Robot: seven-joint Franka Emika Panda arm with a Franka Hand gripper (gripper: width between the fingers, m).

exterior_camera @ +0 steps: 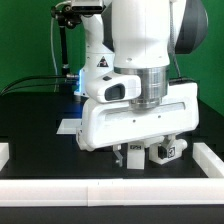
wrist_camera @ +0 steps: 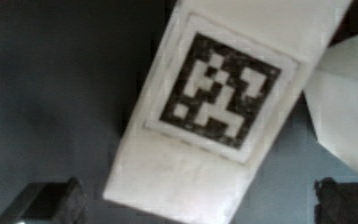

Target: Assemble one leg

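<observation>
**A:** Entry one, the gripper (wrist_camera: 197,197). Condition?

**B:** Two-finger unit on the white Panda arm (exterior_camera: 140,40), sitting low over the black table (exterior_camera: 40,110). Jaws spread. One dark fingertip (wrist_camera: 51,198) shows at each side of the wrist view, and each has a strip of dark table between it and the part in the middle. Nothing is pinched.

**A:** Entry two, the leg (wrist_camera: 202,100). Location?

**B:** One white post, directly under the hand and between the spread fingers. It lies slanted across the wrist view. A black-and-white square tag sticker (wrist_camera: 217,85) faces the camera. It appears to touch neither finger (edges are soft, so only as far as the blur allows).

**A:** Same item in the exterior view?

**B:** Small white tagged parts (exterior_camera: 170,152) crowd under the gripper body. I cannot tell which of them is the leg.

**A:** Sundries?

**B:** A second white piece (wrist_camera: 357,80) just beside the leg, too blurred to identify. A white rail (exterior_camera: 100,190) runs along the table's near edge.
</observation>
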